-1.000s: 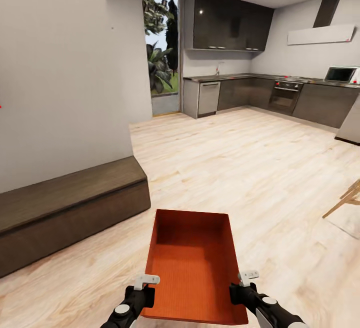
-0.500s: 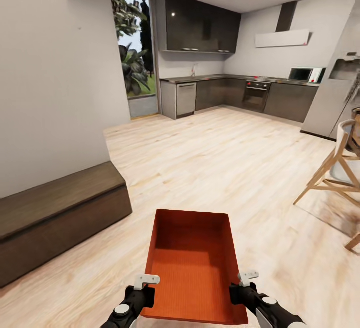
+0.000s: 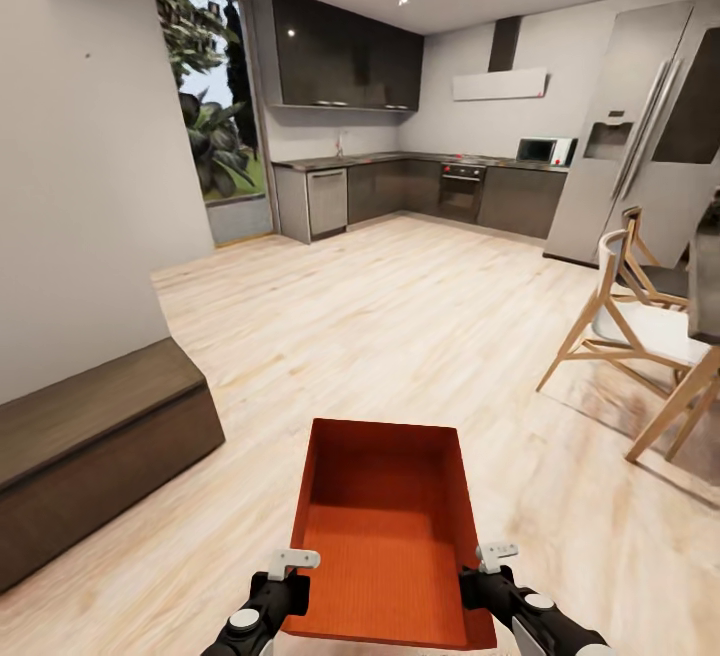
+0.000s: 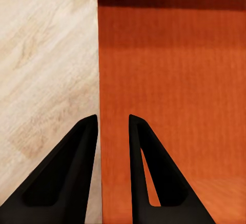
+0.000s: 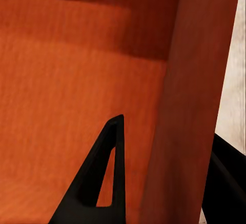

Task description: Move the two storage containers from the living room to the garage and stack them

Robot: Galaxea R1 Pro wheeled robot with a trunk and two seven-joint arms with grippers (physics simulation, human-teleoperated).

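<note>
Overhead, ribbed orange-red rectangular storage container [image 3: 385, 536]

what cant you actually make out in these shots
- Right claw, right wrist view: outer finger mostly behind the container wall.
- Chair, head view: partly cut off by the right edge.
- Stove knobs: too small.

Open-plan home interior. Pale wood-plank floor [image 3: 400, 306] runs to an L-shaped kitchen at upper centre: glossy dark wall cabinets [image 3: 340, 61], dark base units with a built-in black oven [image 3: 461, 190], and a white microwave [image 3: 543, 149]. A tall steel refrigerator [image 3: 640, 136] and light wooden chairs [image 3: 630, 321] stand at right; a long dark low cabinet [image 3: 90, 456] lies at lower left.
</note>
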